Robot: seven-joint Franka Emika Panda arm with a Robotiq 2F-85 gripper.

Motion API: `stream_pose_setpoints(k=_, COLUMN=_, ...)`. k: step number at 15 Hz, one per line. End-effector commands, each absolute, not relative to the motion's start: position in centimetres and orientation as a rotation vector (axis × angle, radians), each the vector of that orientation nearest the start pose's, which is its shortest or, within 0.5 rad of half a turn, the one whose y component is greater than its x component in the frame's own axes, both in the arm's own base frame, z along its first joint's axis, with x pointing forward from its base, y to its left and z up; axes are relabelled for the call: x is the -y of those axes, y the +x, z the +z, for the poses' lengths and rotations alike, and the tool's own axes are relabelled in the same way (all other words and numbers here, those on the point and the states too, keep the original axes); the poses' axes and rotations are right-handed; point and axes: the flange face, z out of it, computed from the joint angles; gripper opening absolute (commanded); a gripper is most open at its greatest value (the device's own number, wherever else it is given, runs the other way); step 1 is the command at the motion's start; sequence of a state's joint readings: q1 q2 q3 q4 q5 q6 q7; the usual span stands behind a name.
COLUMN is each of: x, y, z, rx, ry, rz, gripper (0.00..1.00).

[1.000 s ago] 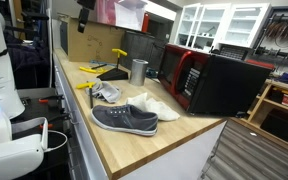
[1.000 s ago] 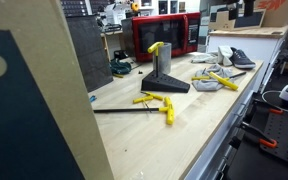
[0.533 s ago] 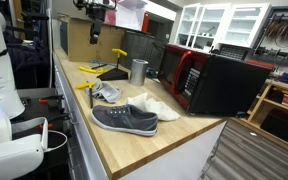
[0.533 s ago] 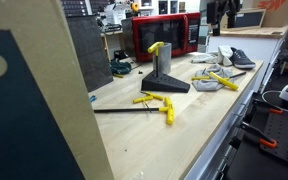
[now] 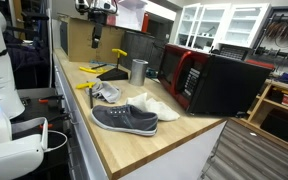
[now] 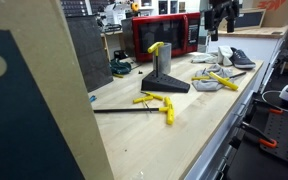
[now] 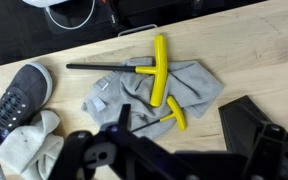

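Your black two-finger gripper (image 5: 94, 42) hangs high, clearing the clutter; it is apparently empty, its jaws fully open. Centre-frame below, a yellow T-handled hex key (image 7: 160, 68) rests across crumpled grey cloth (image 7: 196, 92).

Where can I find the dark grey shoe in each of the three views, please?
In an exterior view: the dark grey shoe lies at the lower centre.
In an exterior view: the shoe is small, far to the right, in the upper part.
Wrist view: the shoe is at the left edge, partly cut off.
Shared landmark: the grey cloth under the yellow T-handle tools.
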State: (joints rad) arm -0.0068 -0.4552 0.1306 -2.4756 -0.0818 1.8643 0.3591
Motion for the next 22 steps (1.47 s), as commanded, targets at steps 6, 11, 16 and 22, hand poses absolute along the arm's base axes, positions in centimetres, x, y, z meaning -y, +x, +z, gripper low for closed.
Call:
stream_pose_setpoints(k=6, x=-6.7, y=39.5, z=43.5, rx=-0.296, ry=-3.260, rz=0.016, gripper=1.00)
stream_pose_setpoints(k=11, x=-5.4, y=37.0, z=41.2, rx=-0.321, ry=-3.223, rz=0.002, gripper=1.00)
stream_pose_setpoints(k=16, x=-3.5, y=34.7, z=37.8, rx=-0.366, ry=-3.214, rz=0.024, gripper=1.00)
stream_pose_setpoints(k=22, x=-1.5, y=34.8, z=34.0, rx=-0.452, ry=-3.194, rz=0.078, gripper=1.00)
